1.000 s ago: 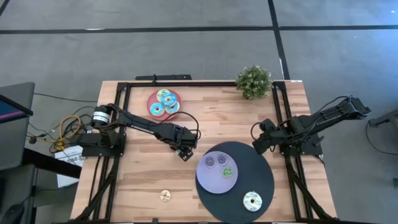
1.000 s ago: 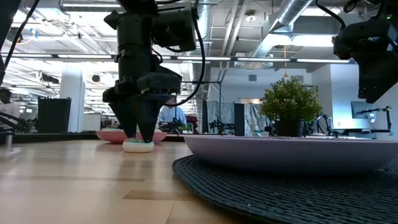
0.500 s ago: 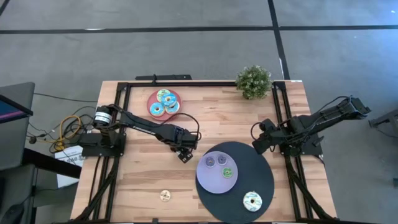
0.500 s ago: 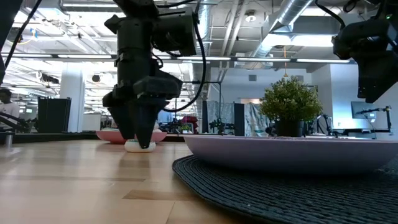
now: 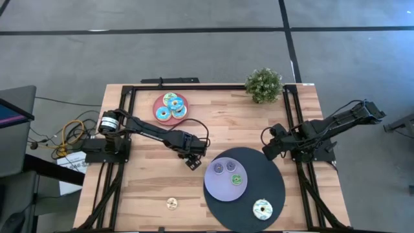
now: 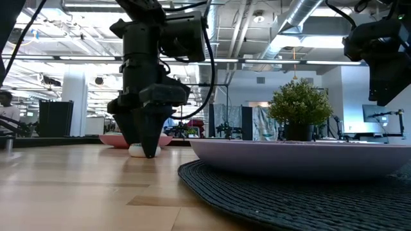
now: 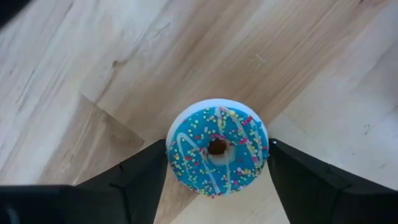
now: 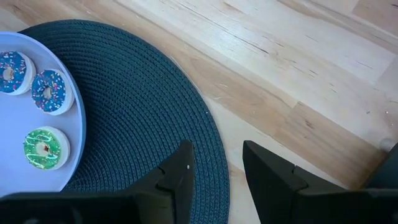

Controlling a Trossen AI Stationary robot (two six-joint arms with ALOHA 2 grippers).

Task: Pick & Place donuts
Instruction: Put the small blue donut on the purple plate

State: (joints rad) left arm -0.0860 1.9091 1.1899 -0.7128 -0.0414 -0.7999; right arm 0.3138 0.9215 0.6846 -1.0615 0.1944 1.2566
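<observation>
Left gripper (image 7: 217, 180) down on the table, fingers astride a blue-iced sprinkled donut (image 7: 217, 146).

Nearest the front edge of the wooden table (image 5: 142, 188) lie a small tan donut (image 5: 171, 204) on bare wood and a cream-iced donut (image 5: 262, 208) on the dark woven round mat (image 5: 272, 194). The lavender round plate (image 5: 220, 188) on that mat carries two blue donuts (image 5: 225, 167) and a green one (image 5: 237, 179). Just beside the mat, the left gripper's fingers (image 7: 143, 180) flank the blue donut; whether they grip it cannot be told. The right gripper (image 8: 214, 165) hangs partly parted, holding nothing, over the mat's edge. Farthest back, a pink round plate (image 5: 160, 103) holds three light-blue donuts (image 5: 170, 99); a potted green plant (image 5: 264, 84) stands at the rear.
</observation>
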